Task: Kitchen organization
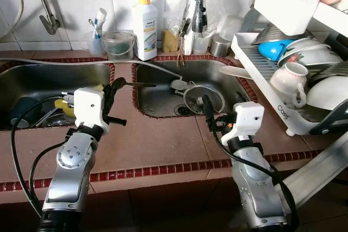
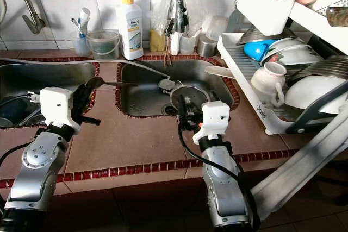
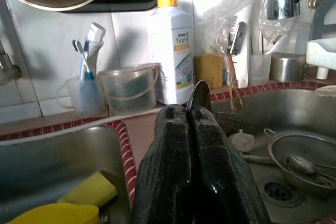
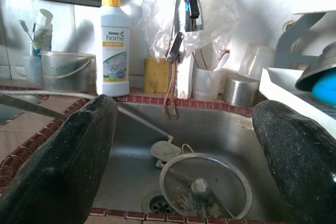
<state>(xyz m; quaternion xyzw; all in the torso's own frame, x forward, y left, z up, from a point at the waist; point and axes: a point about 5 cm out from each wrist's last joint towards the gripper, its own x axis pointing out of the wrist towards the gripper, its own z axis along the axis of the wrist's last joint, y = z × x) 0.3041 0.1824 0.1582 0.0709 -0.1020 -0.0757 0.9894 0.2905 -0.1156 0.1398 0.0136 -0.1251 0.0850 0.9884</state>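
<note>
Left end effector (image 1: 114, 93) pinches a long metal spoon (image 1: 130, 83) over the terracotta-tiled tabletop (image 1: 157, 145); right end effector (image 4: 184, 145), fingers spread, faces the steel sink (image 1: 163, 99) below white wall tiles.

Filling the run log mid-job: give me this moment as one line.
left claw: shut on spoon, over counter between sinks | right claw: open, at right sink edge above strainer
</note>
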